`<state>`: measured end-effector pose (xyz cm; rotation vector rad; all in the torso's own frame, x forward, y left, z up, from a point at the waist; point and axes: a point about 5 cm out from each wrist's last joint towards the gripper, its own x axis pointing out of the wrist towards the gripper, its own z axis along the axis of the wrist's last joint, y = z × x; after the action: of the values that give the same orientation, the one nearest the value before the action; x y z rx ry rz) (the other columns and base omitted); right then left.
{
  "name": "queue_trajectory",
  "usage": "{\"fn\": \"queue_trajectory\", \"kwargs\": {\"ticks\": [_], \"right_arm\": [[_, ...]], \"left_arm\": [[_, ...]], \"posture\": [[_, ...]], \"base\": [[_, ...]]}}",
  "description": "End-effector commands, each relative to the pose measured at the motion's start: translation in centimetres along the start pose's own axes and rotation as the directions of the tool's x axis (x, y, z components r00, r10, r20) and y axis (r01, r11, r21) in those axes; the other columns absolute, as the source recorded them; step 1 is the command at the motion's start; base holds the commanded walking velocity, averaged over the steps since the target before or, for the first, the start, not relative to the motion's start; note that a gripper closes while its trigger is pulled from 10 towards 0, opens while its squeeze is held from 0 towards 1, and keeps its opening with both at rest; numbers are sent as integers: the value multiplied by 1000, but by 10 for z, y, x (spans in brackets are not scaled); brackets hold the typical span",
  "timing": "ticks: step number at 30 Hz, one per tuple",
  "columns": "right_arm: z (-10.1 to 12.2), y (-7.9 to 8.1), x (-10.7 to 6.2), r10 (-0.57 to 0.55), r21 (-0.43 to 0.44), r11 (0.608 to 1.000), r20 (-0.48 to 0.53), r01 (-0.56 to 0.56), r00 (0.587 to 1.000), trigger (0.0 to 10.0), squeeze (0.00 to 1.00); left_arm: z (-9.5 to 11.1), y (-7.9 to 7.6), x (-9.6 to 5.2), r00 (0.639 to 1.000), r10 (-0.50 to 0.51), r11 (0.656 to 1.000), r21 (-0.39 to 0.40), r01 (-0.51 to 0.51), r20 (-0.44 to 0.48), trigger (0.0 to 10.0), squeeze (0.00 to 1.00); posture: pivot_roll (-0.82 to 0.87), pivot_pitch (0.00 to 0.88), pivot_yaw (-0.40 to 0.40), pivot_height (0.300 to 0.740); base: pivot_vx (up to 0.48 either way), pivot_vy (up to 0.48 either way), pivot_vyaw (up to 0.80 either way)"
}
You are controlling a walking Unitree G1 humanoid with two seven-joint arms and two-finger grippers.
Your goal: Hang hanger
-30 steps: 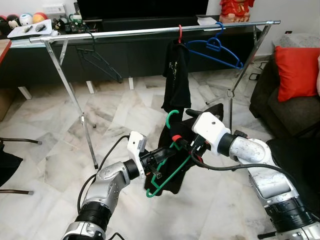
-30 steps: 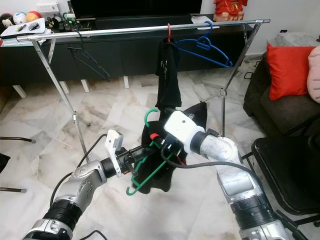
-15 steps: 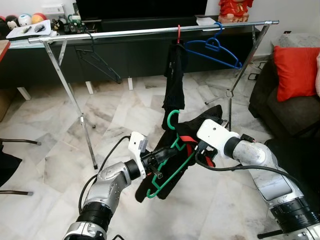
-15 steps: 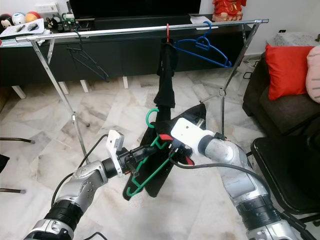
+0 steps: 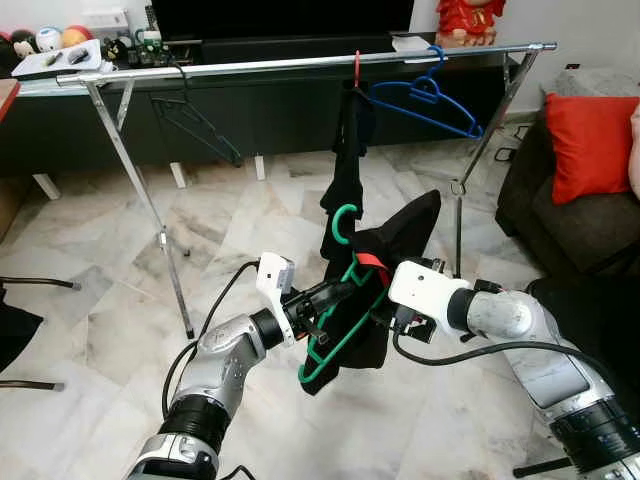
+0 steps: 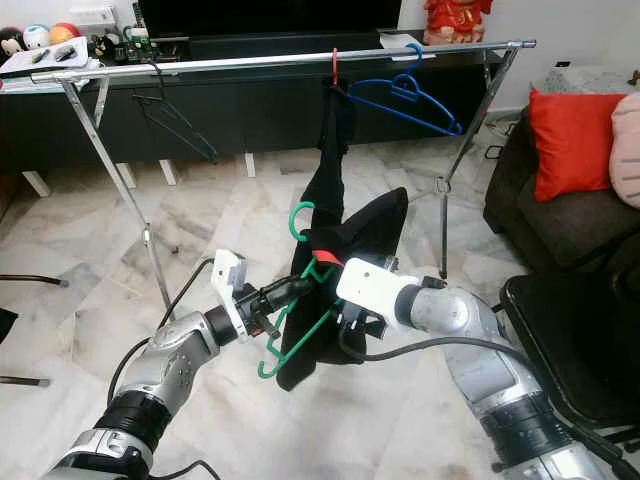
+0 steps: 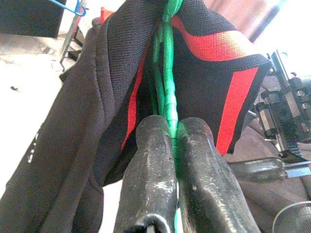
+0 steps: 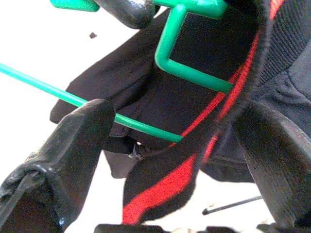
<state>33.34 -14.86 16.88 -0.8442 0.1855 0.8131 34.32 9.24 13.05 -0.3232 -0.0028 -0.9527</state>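
My two silver arms: white wrist housings, black cables, ribbed black elbow cuffs, scuffed black rubbery fingers (image 7: 150, 174)

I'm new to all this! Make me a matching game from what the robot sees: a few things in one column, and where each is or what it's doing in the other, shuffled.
Things
1. green hanger
2. blue hanger
3. red cushion
4. left gripper

Places or states
A. hooked on the metal rail, bare of clothing
B. lying on the dark sofa
C. shut on a thin green bar
D. held between both arms, with a black and red garment draped on it

Pairs: 1-D, 2-A, 3-B, 4-C
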Motion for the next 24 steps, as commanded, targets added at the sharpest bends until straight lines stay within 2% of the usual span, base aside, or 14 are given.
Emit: {"fn": "queue_trajectory", "kwargs": {"ticks": [1, 2, 5, 7, 11, 13, 16, 17, 19, 21, 23, 24], "right_arm": [[-6, 2, -3, 52, -8, 999, -20, -52, 998, 10000, 0], [-6, 2, -3, 52, -8, 999, -20, -52, 998, 10000, 0], [-25, 7, -13, 169, -71, 981, -131, -179, 977, 10000, 0], [-25, 7, -13, 169, -71, 981, -131, -179, 977, 10000, 0], [-36, 14, -25, 278, -95, 950, -181, -298, 943, 10000, 0], [-38, 16, -28, 295, -96, 944, -178, -315, 939, 10000, 0], [-27, 9, -32, 276, -56, 959, -42, -278, 960, 10000, 0], [-13, 3, -38, 261, -10, 965, 110, -261, 959, 10000, 0], [-2, -3, -45, 236, 26, 968, 227, -248, 945, 10000, 0], [6, -13, -56, 184, 59, 975, 319, -214, 930, 10000, 0], [7, -18, -61, 158, 69, 979, 339, -192, 928, 10000, 0], [9, -26, -72, 112, 94, 983, 383, -159, 917, 10000, 0]], "left_arm": [[6, -4, 5, 999, -36, 999, 15, 36, 22, 10000, 0], [6, -4, 5, 999, -36, 999, 15, 36, 22, 10000, 0], [4, -5, 5, 999, -20, 1000, 9, 20, 34, 10000, 0], [4, -5, 5, 999, -20, 1000, 9, 20, 34, 10000, 0], [1, -4, 5, 999, -6, 1000, 7, 5, 42, 10000, 0], [1, -4, 4, 999, -4, 1000, 6, 3, 44, 10000, 0], [0, -4, 4, 999, -7, 1000, 3, 7, 43, 10000, 0], [-1, -4, 2, 1000, -14, 1000, 9, 14, 26, 10000, 0], [-3, -4, 0, 1000, -19, 1000, 16, 19, 9, 10000, 0], [-7, -1, -5, 999, -15, 999, 49, 16, -36, 10000, 0], [-8, 1, -8, 998, -14, 997, 70, 19, -61, 10000, 0], [-11, 3, -13, 995, -17, 996, 85, 25, -95, 10000, 0]], "posture": [[-36, 149, -75, 740], [-36, 149, -75, 740], [-43, 150, -97, 740], [-43, 150, -97, 740], [-47, 153, -109, 740], [-48, 155, -111, 740], [-50, 157, -111, 740], [-50, 157, -111, 740], [-54, 159, -108, 740], [-54, 161, -103, 740], [-55, 163, -100, 740], [-55, 164, -96, 740]], "base": [[0, 0, 0], [0, 0, 0], [0, 0, 0], [0, 0, 0], [0, 0, 0], [0, 0, 0], [0, 0, 0], [0, 0, 0], [0, 0, 0], [0, 0, 0], [0, 0, 0], [0, 0, 0]]}}
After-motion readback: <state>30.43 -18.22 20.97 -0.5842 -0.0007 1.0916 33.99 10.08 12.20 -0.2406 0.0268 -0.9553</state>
